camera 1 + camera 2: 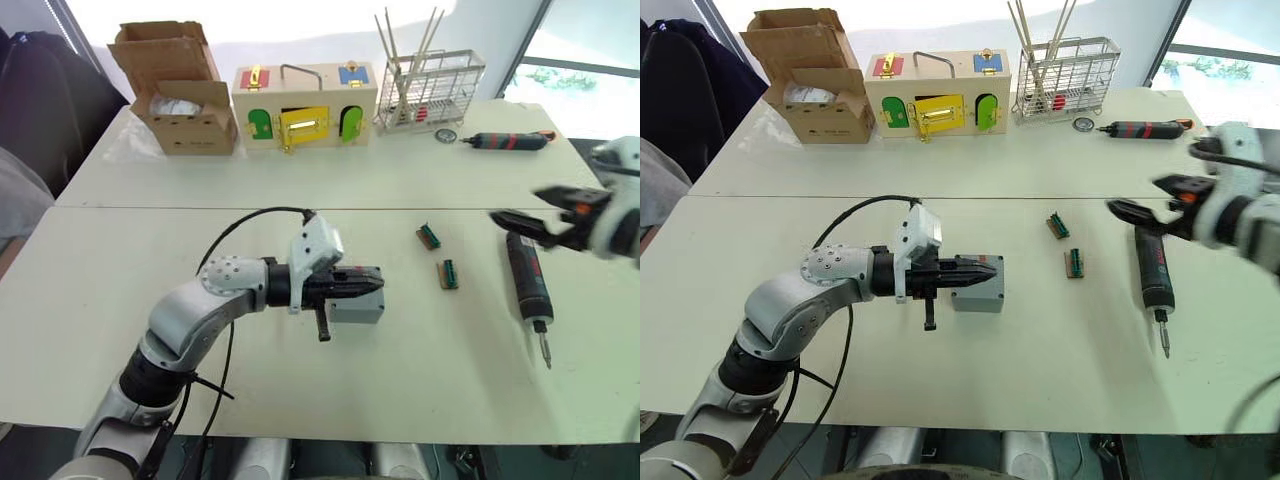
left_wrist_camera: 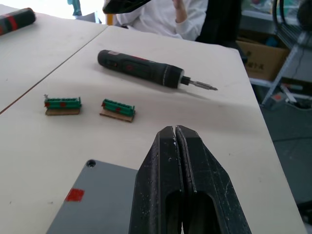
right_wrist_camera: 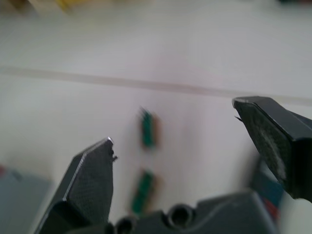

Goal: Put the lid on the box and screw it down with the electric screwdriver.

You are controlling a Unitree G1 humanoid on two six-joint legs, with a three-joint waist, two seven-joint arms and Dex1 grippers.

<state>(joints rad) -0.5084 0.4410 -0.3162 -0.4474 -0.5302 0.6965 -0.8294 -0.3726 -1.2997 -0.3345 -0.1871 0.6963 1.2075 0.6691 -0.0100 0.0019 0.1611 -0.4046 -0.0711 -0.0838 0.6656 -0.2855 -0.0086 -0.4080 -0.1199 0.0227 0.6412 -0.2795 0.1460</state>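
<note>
The tabletop is off-white, the box on it grey with a small red mark on the face seen in the left wrist view, and the electric screwdriver black with a dark red band and a silver bit. Two small connectors are green on brown bases, and both end effectors, left and right, have black fingers. At the far edge stand a plain brown cardboard box, a pale wooden box with green and yellow doors, a white wire rack and a slimmer red-and-black screwdriver
</note>
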